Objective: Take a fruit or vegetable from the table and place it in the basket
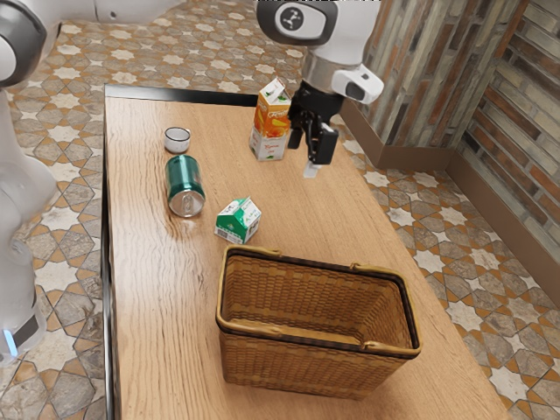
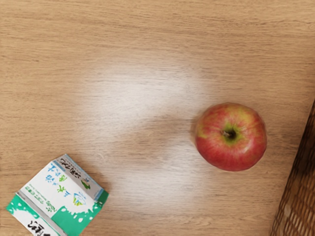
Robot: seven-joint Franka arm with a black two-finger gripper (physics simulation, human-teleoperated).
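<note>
Above the table, near the orange juice carton, my gripper [image 1: 311, 149] hangs with its fingers apart and nothing visible between them. In the wrist view a red and yellow apple [image 2: 231, 137] rests on the wood, stem up, between the small milk carton and the basket and touching neither. The brown wicker basket [image 1: 306, 363] stands at the near part of the table in the exterior view, its inside visible and bare; part of its woven side [image 2: 300, 196] is close to the apple in the wrist view.
A small green-and-white milk carton [image 1: 238, 220] stands beside the basket, seen also as the carton [image 2: 59, 196] below my hand. Farther off are a green can [image 1: 184, 185], a small white cup [image 1: 177, 140] and a tall orange juice carton [image 1: 271, 121].
</note>
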